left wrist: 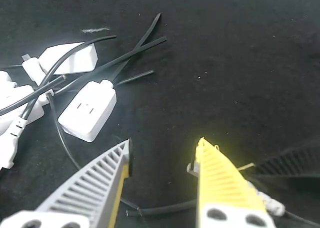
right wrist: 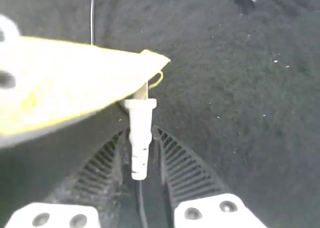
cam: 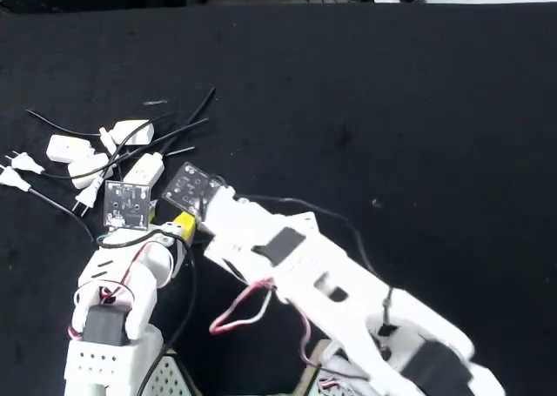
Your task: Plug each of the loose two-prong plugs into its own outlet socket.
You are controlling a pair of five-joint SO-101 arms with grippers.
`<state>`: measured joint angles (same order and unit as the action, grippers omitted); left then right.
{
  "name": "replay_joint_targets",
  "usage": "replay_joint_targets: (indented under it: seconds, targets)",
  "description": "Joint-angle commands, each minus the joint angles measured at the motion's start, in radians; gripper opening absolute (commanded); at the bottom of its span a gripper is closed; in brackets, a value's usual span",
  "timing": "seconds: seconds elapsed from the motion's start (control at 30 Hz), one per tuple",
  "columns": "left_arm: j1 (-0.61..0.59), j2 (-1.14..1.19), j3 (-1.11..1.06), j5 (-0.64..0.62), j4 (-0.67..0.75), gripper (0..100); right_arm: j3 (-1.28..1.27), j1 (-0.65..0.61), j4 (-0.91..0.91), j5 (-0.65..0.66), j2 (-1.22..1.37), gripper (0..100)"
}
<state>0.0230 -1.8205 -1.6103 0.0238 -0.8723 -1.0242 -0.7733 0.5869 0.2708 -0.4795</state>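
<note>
Right wrist view: white, seemingly ribbed plug [right wrist: 140, 138]

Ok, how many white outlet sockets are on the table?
4: outermost socket, rearmost socket, middle socket, frontmost socket. More may be hidden.

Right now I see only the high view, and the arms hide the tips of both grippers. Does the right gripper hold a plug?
Observer: Yes. The right gripper is shut on a white plug.
Operator: And the other one?
Observer: The left gripper is open and holds nothing.
Operator: Is a socket near it?
Observer: One socket lies just beyond its tips, with its slots facing up.
</note>
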Motion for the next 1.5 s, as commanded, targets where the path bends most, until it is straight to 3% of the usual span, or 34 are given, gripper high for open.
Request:
replay_joint_targets:
  seconds: [0.0,0.6,1.2,1.47]
  targets:
    - [0.004,0.0,0.019,-0.002,0.009,21,-0.044,-0.015,-0.021,-0.014,-0.18,1.0]
    - [0.002,0.0,0.019,-0.002,0.009,21,-0.091,-0.015,-0.13,-0.158,-0.199,1.1]
    - [0.012,0.003,0.004,0.044,0.009,21,-0.104,-0.017,-0.161,-0.199,-0.205,1.1]
    - [0.073,0.0,-0.021,0.048,0.012,21,-0.102,-0.017,-0.163,-0.207,-0.205,1.1]
